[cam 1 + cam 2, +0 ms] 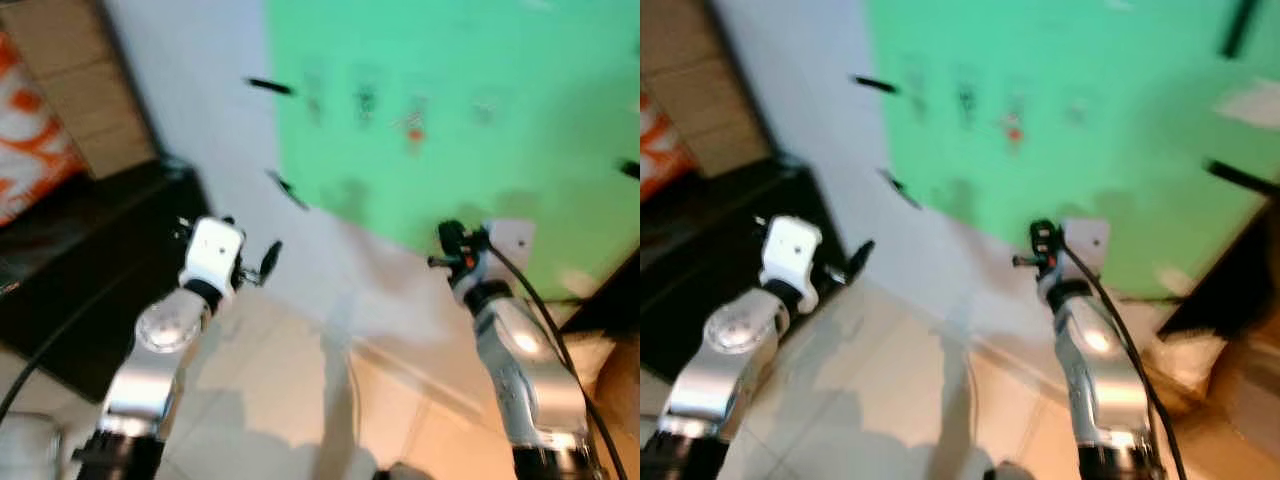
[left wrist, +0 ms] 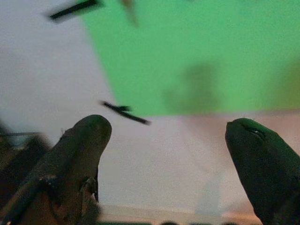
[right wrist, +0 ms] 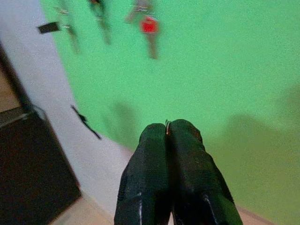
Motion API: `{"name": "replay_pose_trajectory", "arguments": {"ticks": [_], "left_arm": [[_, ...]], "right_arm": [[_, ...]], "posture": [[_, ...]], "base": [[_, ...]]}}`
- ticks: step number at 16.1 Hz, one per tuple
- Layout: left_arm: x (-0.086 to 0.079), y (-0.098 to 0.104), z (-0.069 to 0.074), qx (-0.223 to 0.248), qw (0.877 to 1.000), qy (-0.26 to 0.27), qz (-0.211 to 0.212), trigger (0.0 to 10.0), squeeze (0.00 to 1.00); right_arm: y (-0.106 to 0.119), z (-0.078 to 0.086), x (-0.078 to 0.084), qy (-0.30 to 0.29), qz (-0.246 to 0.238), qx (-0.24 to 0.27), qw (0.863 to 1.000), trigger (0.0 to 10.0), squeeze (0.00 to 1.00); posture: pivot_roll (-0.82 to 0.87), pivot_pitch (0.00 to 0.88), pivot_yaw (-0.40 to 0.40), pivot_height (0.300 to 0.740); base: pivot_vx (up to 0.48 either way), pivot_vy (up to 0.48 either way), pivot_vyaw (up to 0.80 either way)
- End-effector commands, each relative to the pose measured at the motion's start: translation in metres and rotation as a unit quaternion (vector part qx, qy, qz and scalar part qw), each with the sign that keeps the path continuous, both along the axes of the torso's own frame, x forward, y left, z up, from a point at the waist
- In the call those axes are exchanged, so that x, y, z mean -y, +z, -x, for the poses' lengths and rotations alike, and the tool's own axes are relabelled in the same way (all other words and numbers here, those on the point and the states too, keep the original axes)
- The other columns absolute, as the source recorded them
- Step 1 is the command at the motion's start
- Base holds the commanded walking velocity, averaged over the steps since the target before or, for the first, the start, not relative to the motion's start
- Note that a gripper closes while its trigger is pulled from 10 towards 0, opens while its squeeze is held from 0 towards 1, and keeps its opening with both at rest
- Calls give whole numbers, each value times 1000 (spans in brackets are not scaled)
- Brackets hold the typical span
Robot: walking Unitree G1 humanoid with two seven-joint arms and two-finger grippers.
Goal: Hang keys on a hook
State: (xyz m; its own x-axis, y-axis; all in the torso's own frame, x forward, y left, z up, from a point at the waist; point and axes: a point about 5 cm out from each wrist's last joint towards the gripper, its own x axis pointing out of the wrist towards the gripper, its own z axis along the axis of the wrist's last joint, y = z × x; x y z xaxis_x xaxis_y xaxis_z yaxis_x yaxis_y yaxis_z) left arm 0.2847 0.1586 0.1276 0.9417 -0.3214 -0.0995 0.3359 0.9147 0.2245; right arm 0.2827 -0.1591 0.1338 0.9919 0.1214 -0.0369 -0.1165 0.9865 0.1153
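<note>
A green panel [image 1: 480,150] covers the wall ahead. Several small key bunches hang high on it, all blurred, one with a red tag [image 1: 415,128] [image 3: 149,26]. My right gripper [image 1: 447,240] [image 3: 168,125] is raised in front of the panel's lower part, below the keys. It is shut, with only a tiny glint showing at the tips and nothing seen dangling from it. My left gripper [image 1: 268,258] [image 2: 168,126] is held up before the white wall and is open with nothing between its fingers.
Strips of black tape lie flat at the panel's left edge. A dark cabinet [image 1: 90,260] stands at the left, with an orange and white box [image 1: 30,130] behind it. Pale tiled floor [image 1: 300,400] lies below.
</note>
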Motion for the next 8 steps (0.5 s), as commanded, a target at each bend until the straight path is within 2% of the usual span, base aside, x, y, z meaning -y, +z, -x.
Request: {"name": "replay_pose_trajectory", "arguments": {"ticks": [1,5,8], "left_arm": [[3,2,0,4,1000,-10,3,10000,0],[1,3,1,5,1000,-10,5,10000,0],[0,3,1,5,1000,-13,4,10000,0]], "right_arm": [[4,-1,1,2,5,3,1000,10000,0],[6,-3,-10,47,9,5,999,10000,0],[6,-3,-16,69,13,7,997,10000,0]], "posture": [[-30,0,58,740],[-24,0,54,740],[-23,0,55,740]], "base": [[0,0,-800],[298,0,-800],[379,0,0]]}}
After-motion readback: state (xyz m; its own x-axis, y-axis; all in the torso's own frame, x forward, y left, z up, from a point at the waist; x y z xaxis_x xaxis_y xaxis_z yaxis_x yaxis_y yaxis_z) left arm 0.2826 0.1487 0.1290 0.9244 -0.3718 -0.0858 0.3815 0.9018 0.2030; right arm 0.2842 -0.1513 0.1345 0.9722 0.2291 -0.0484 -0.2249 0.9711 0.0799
